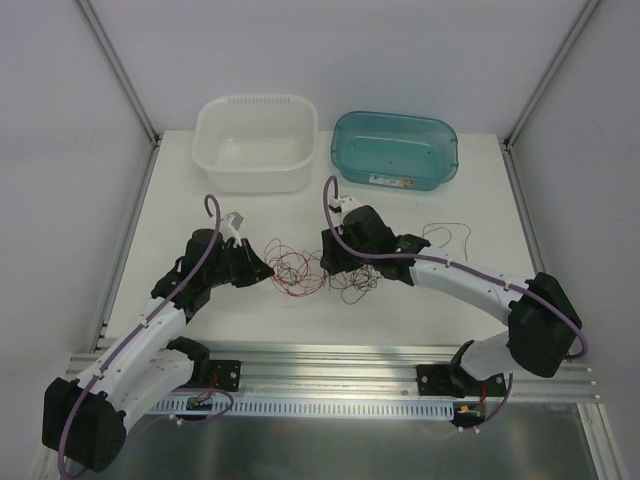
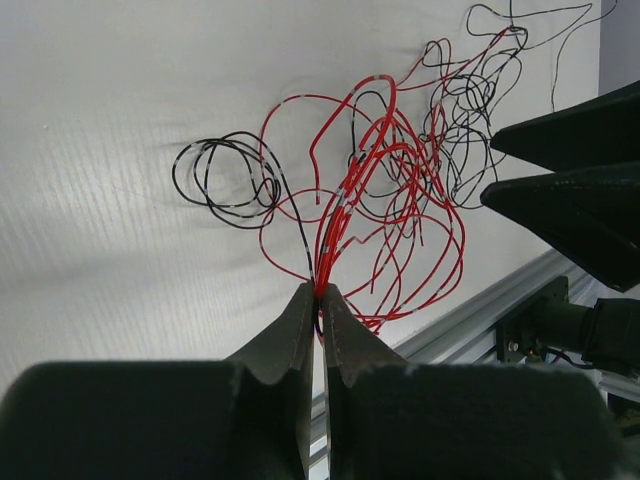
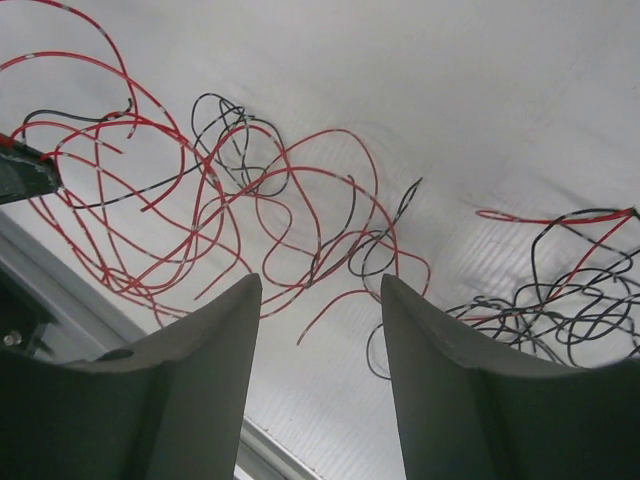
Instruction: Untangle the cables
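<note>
The cables (image 1: 300, 270) lie as a loose tangle of thin red and black wires on the white table between my two grippers. My left gripper (image 2: 320, 292) is shut on a bundle of red strands, which fan up and away from its tips (image 1: 266, 270). Black loops (image 2: 228, 180) rest on the table to the left of that bundle. My right gripper (image 3: 320, 285) is open well above the table, with red and black cables (image 3: 300, 215) lying beyond its tips and nothing between the fingers. Seen from above, it (image 1: 328, 262) stands at the tangle's right side. A separate wire loop (image 1: 447, 235) lies farther right.
A white tub (image 1: 255, 170) and a teal tub (image 1: 395, 178) stand side by side at the back of the table. An aluminium rail (image 1: 330, 358) runs along the near edge. Enclosure walls and posts close in the left and right sides.
</note>
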Available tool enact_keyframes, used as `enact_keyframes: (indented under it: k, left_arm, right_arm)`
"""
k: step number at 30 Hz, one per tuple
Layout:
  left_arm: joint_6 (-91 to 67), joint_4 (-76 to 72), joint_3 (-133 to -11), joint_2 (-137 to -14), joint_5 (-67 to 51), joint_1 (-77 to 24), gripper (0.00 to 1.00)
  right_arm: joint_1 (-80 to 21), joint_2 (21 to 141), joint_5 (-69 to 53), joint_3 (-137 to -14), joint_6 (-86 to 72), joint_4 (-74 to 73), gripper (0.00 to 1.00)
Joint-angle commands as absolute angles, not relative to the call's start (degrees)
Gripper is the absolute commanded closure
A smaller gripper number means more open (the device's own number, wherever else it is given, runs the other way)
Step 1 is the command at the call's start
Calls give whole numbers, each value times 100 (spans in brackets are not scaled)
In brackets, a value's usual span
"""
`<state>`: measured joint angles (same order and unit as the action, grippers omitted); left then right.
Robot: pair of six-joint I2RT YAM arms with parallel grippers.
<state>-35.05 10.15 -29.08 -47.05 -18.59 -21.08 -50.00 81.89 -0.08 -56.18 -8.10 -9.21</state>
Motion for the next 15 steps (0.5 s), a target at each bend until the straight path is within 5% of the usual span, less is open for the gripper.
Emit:
enact_keyframes:
  k: [1, 11, 13, 14, 15]
  left_arm:
    - [-3621, 800, -2909, -4588, -1810, -2171, 100]
    - [-3647, 800, -2892, -4491, -1846, -2171, 100]
    - [-3639, 817, -2857, -4465, -1811, -2171, 100]
    - [-3639, 817, -2830, -4456, -1776, -2180, 100]
    - [-3639, 861, -2787, -4439, -1714, -2180, 100]
  right_arm:
    - [-4957, 8367, 430, -6011, -229, -1134, 46]
    - [-4773, 9360, 351, -6100, -193, -844, 54]
    - [-4746, 9387, 474, -6056, -193, -756, 63]
    - [-4755, 9335, 544, -6003, -202, -747, 81]
    - [-4737, 9273, 649, -5977, -167, -791, 87]
